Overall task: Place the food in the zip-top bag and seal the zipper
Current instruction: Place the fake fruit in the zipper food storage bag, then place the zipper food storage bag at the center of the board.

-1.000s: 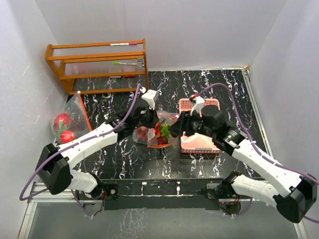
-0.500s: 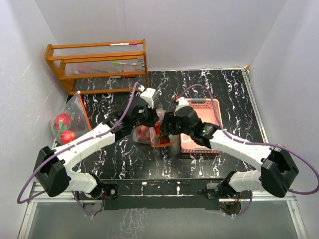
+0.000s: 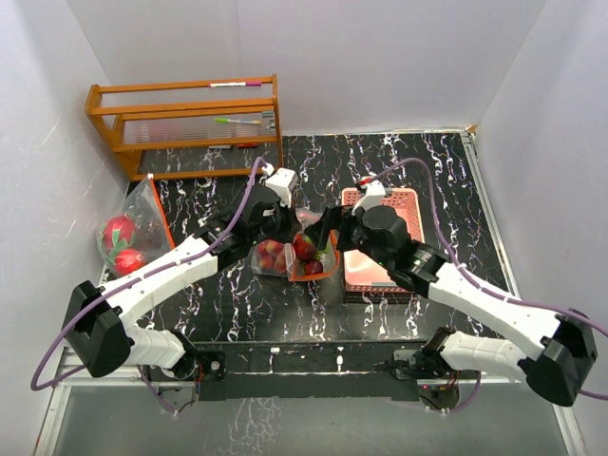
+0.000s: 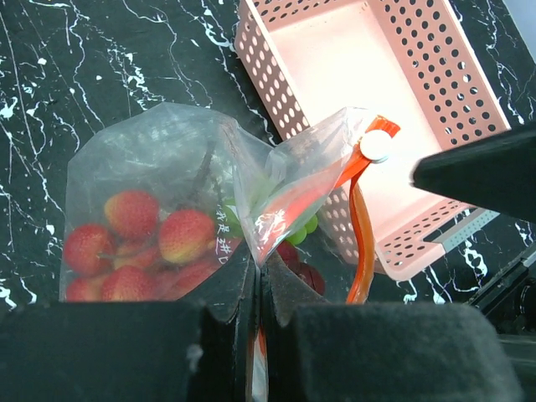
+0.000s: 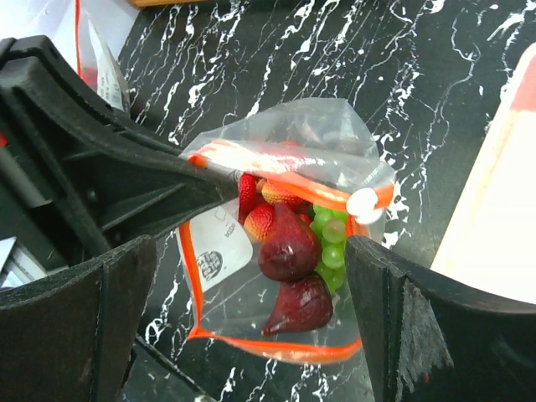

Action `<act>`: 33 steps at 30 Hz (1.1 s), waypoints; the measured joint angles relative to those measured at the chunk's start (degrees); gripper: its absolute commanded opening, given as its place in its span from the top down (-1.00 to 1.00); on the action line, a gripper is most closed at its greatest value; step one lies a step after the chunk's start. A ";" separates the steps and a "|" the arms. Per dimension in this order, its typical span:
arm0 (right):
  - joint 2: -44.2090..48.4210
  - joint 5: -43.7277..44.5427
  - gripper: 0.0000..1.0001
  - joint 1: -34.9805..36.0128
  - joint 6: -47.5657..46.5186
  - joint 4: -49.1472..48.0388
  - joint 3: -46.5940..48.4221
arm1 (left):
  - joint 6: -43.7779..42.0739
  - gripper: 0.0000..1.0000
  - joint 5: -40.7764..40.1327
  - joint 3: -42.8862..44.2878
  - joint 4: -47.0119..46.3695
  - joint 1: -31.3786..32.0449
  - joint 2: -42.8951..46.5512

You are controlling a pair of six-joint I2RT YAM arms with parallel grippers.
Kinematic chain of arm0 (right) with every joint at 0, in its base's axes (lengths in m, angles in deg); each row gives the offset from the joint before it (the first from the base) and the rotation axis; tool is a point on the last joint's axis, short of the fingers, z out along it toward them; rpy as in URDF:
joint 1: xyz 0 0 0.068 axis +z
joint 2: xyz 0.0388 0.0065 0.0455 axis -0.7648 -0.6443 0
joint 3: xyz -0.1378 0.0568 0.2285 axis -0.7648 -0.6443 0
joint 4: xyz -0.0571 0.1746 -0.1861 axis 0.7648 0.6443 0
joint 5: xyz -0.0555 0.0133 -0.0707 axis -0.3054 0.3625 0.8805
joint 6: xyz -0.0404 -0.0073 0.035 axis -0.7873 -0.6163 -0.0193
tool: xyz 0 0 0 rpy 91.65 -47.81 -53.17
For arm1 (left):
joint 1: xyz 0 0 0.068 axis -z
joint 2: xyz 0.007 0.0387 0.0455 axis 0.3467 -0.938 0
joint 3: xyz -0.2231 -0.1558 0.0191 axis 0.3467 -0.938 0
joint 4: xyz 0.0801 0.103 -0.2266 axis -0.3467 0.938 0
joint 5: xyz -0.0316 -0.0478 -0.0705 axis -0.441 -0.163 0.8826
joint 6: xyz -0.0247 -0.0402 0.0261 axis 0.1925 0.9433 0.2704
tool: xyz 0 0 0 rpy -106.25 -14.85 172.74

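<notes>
My left fingers (image 4: pixel 255 289) are pinched together on the clear film at one edge of the zip-top bag (image 4: pixel 142 146), lifting that edge off the black marbled surface (image 3: pixel 237 313). My right fingers (image 3: pixel 326 233) are spread wide above the bag with nothing in them. Inside the bag are small red fruits (image 4: pixel 134 213), two dark purple-red fruits (image 5: pixel 289 247) and green grapes (image 5: pixel 332 234). The white slider (image 5: pixel 363 201) sits at the end of the orange zipper edge (image 5: pixel 276 163) nearest the pink mesh basket (image 4: pixel 268 67), which is just beside the bag. A second bag (image 3: pixel 142 204) holding a dragon fruit (image 3: pixel 119 231) lies well apart by the left wall (image 3: pixel 47 190), near the wooden rack (image 3: pixel 185 119). Open surface lies between the zip-top bag and my bases.
</notes>
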 measured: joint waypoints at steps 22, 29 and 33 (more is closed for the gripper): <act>-3.30 1.40 0.50 0.63 9.44 9.46 -7.61 | -0.92 1.00 -3.63 1.95 1.88 0.00 2.78; -5.14 1.88 0.85 0.83 7.69 11.06 -4.22 | -2.16 1.00 -5.33 1.95 3.23 0.00 3.78; -5.18 2.71 0.85 0.87 2.29 12.83 3.63 | -3.43 1.00 -7.41 1.95 4.70 0.00 5.97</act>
